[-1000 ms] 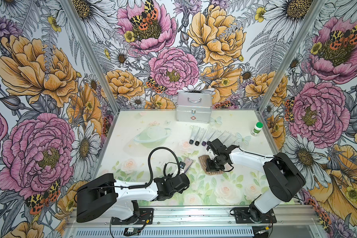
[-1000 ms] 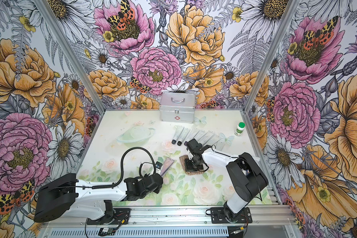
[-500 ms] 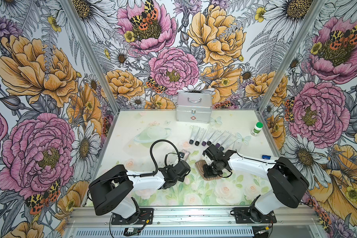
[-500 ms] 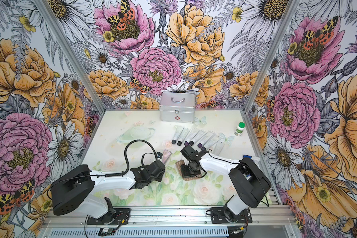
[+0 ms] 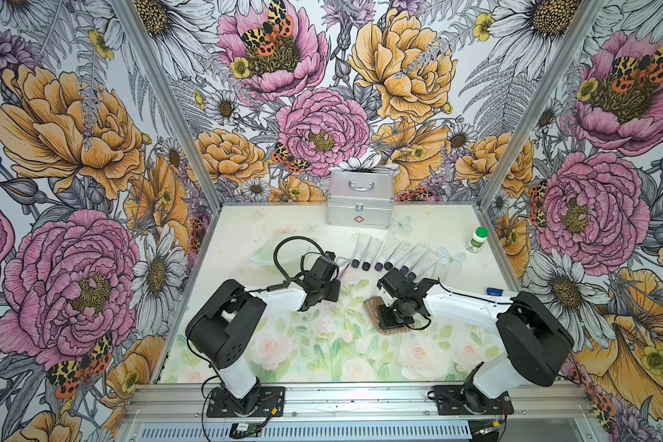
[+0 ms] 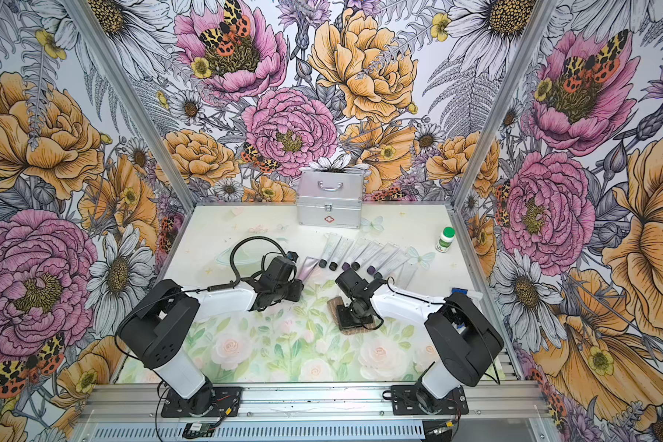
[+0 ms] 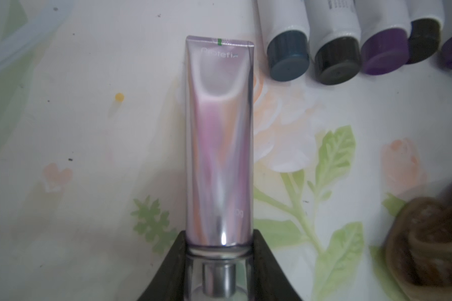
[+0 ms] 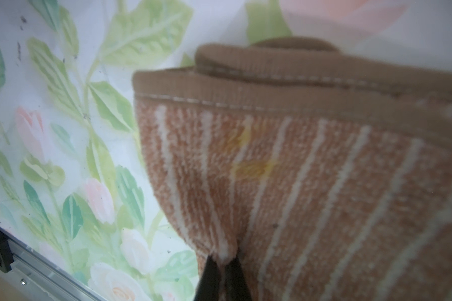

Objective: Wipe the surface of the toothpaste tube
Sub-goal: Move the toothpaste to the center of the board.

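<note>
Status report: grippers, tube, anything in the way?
Left gripper shut on toothpaste tube. Right gripper shut on towel. Towel not yet touching tube; nothing between them.

Both top views are bright, even, sharp; the table (image 5: 437, 229) washes out toward 12 o'clock, and the posts (image 5: 172, 114) lean outward at 10 and 2. Wrist views are dimmer: the tube (image 7: 219, 146) glares, the cloth (image 8: 311, 182) blurs.

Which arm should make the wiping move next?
Right, probably. The right gripper is shut on the striped cloth, so it can carry it over; the left gripper is clamped on the toothpaste tube near its cap and can only present it.
</note>
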`<state>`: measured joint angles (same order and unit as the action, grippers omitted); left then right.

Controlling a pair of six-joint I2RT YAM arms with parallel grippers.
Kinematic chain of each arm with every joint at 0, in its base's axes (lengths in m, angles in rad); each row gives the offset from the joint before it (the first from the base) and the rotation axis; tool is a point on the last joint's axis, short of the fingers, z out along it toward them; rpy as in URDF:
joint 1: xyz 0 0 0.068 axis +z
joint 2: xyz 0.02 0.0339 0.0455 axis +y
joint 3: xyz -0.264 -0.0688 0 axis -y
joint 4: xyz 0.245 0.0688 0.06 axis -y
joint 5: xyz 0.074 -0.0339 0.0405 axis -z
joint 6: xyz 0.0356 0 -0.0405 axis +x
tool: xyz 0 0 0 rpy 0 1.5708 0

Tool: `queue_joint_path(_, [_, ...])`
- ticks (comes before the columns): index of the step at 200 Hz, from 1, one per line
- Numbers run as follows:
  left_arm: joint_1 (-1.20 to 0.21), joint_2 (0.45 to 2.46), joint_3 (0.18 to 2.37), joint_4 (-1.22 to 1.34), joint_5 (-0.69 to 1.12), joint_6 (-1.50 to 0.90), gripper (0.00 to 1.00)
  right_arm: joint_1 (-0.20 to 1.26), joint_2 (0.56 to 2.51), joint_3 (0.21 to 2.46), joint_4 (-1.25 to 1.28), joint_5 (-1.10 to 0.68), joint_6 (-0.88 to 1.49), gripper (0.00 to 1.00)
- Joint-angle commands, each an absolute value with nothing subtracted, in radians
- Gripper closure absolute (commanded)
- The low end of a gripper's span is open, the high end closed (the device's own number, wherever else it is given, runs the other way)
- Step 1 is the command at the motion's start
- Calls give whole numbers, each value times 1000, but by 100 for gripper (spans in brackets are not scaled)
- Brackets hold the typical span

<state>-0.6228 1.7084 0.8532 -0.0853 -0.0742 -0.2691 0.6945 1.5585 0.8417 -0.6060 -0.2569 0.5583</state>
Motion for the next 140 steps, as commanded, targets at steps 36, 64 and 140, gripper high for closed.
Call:
queue_joint_path(36, [-532, 1921, 1106, -94, 79, -203, 69, 681, 1606, 891, -614, -232, 539, 100])
queue_joint_path(64, [-520, 1998, 1209, -117, 110, -178, 69, 678, 1603, 899, -615, -235, 541, 100])
queue_joint_path(140, [-502, 2133, 1393, -161, 155, -170, 63, 667, 1627, 915, -614, -241, 540, 100])
